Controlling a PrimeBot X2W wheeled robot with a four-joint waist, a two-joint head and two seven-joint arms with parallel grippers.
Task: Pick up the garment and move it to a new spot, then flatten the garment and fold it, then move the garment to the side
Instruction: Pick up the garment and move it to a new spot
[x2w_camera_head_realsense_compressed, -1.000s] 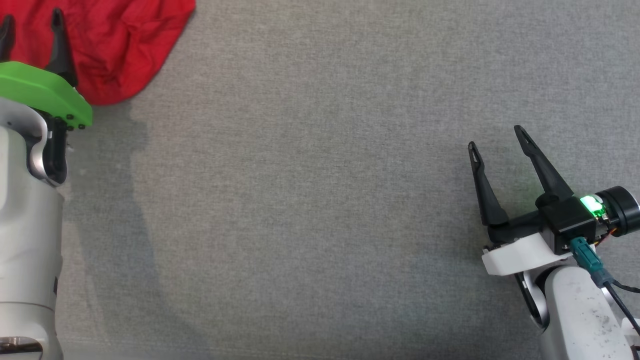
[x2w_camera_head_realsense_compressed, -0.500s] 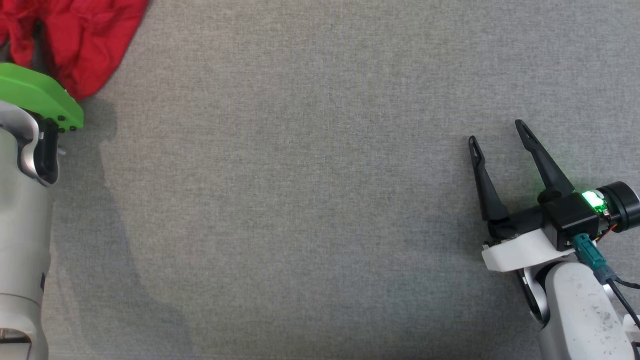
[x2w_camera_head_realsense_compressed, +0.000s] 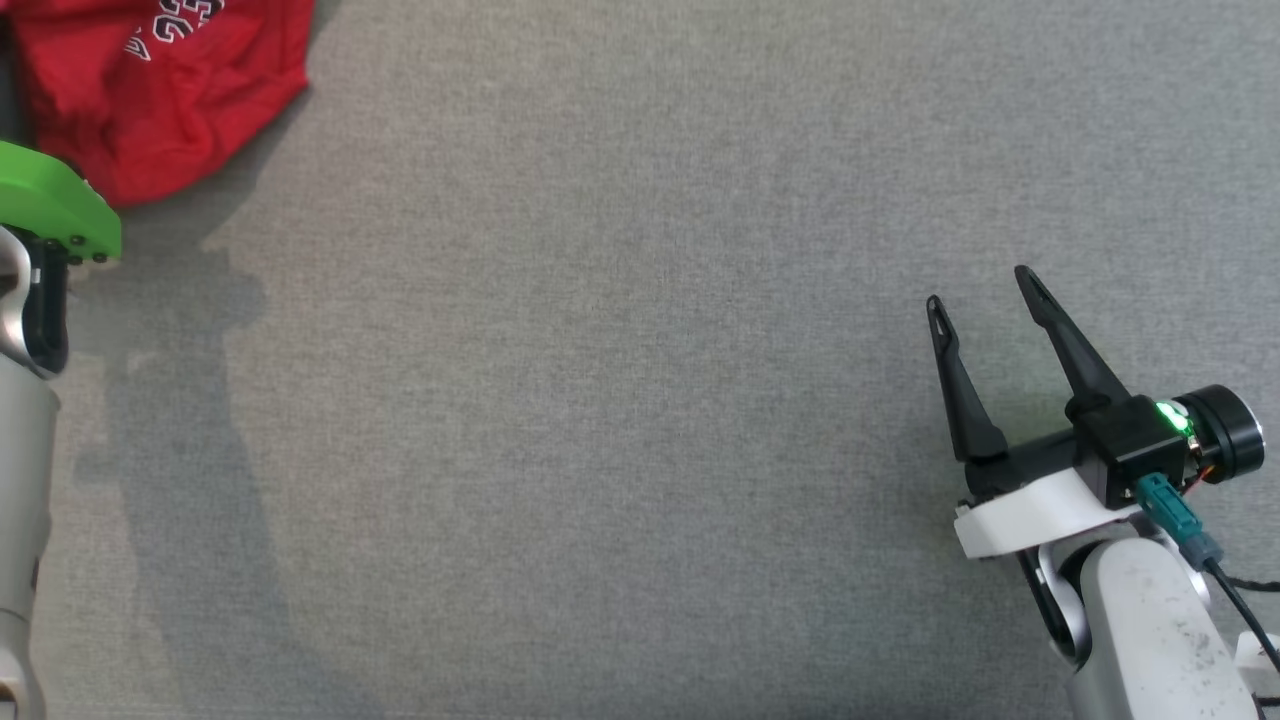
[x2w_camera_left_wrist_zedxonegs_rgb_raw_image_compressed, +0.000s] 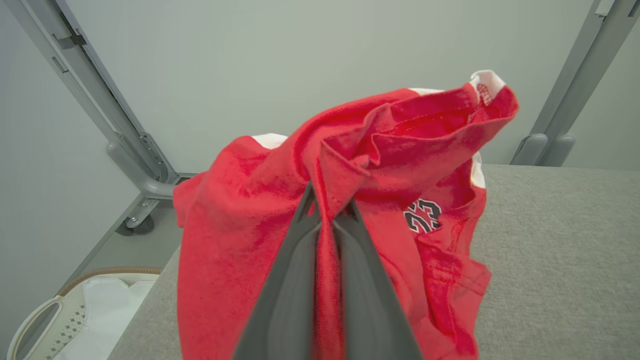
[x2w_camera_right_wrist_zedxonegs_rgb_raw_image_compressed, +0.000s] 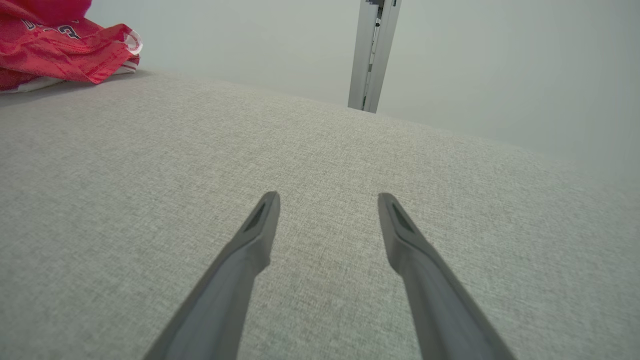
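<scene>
**Left gripper closed on the crumpled red cloth garment; right gripper open**

In the head view the garment lies at about 10 o'clock, on the far left corner of the grey woven-fabric table top. It has white trim and a black-and-white number print.

In the left wrist view the two dark fingers of the left gripper press together with a strip of red cloth between them. The cloth bunches up over the fingertips toward 12 o'clock, and the number print sits at about 3 o'clock from them.

The bright green plastic wrist cover of the left arm is at 9 o'clock in the head view, just beside the lower edge of the garment.

The right gripper is at about 4 o'clock in the head view, well apart from the garment. Its fingers are spread wide over bare table, with nothing between them.

A white plastic basket stands at 7 o'clock in the left wrist view, beyond the table edge.
</scene>
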